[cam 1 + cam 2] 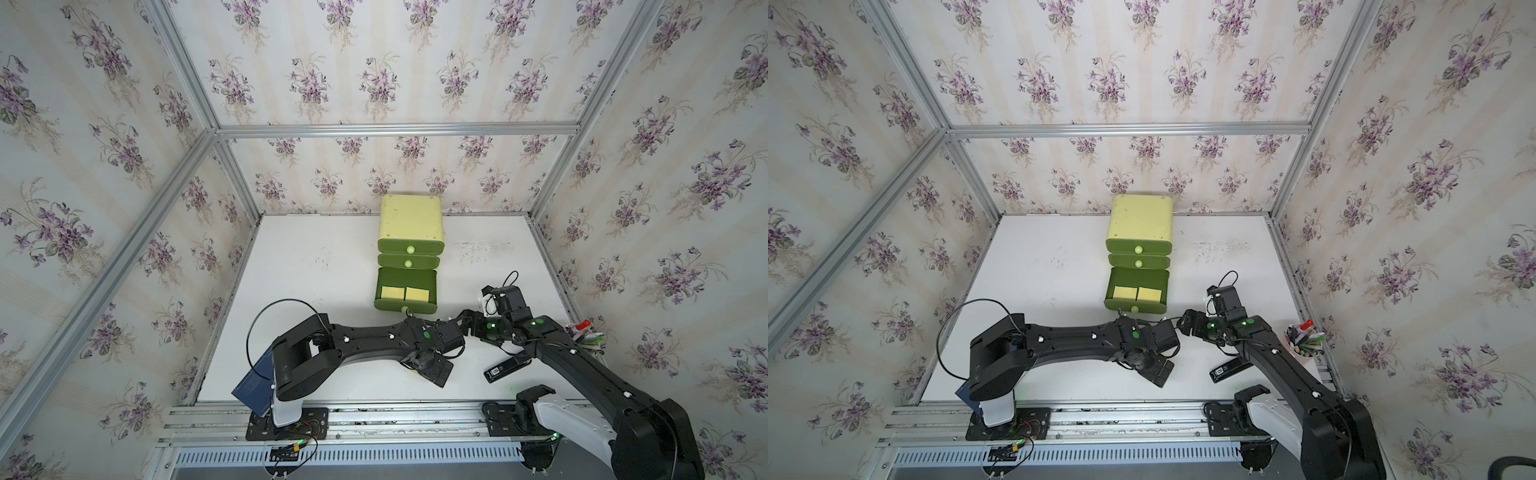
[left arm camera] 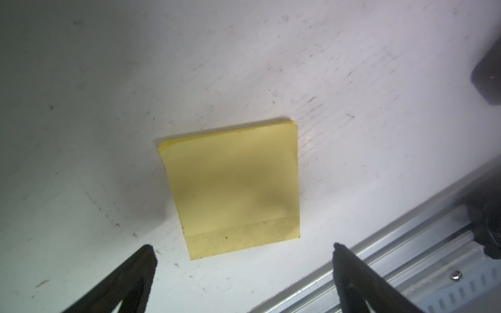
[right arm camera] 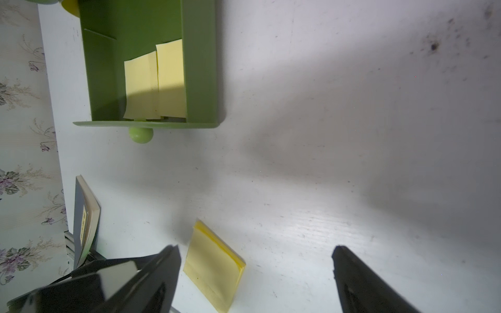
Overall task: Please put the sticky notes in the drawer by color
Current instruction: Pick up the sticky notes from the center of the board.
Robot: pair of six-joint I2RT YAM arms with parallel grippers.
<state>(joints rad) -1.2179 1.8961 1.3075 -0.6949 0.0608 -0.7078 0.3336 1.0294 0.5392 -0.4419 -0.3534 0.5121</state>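
Left tool (image 2: 242, 246) apparently over yellow note (image 2: 230, 187)

I worked in a robot lab cell dressed as a home: floral wallpaper (image 1: 374, 75) covered flat panels held by bare aluminium framing (image 1: 395, 129), a slotted rail (image 1: 395, 419) carried me along the edge of a scuffed white table (image 1: 311, 270), and the drawer (image 1: 410, 224) and a pen cup (image 1: 1302, 347) stood there.
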